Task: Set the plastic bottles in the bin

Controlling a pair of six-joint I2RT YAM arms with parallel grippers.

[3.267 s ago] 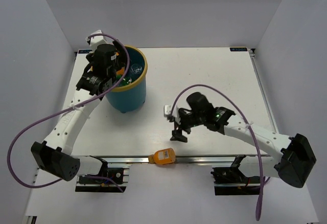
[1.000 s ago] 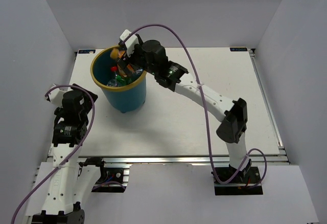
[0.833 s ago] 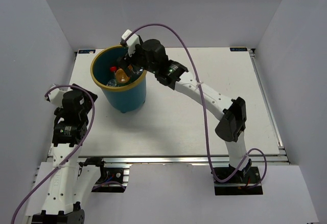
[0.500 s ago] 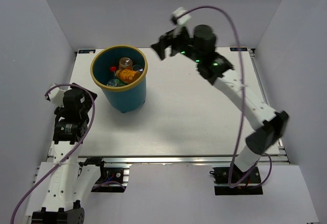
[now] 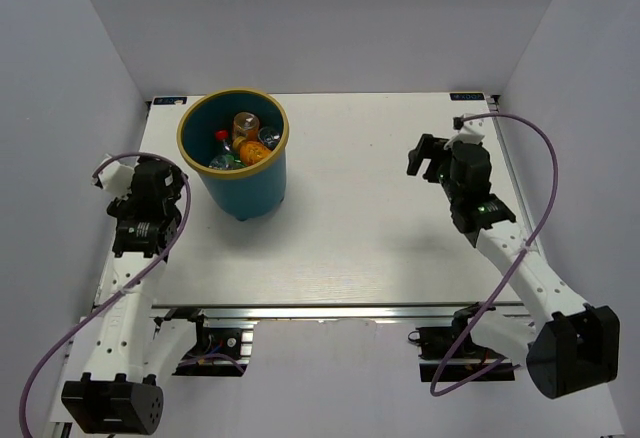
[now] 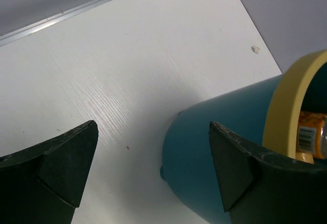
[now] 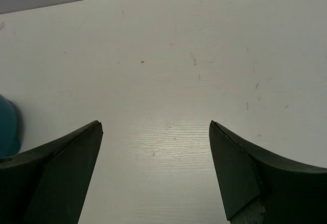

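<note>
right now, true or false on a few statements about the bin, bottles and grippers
1. The left gripper and right gripper are both open and empty. True.
2. A bottle lies on the table near its front edge. False: no bottle shows on the table; those visible are in the bin.
3. The bin stands upright at the table's far left. True.
4. The right gripper hangs over the bin. False: it is over the table's right side, apart from the bin.
5. An orange bottle lies on top inside the bin. True.
</note>
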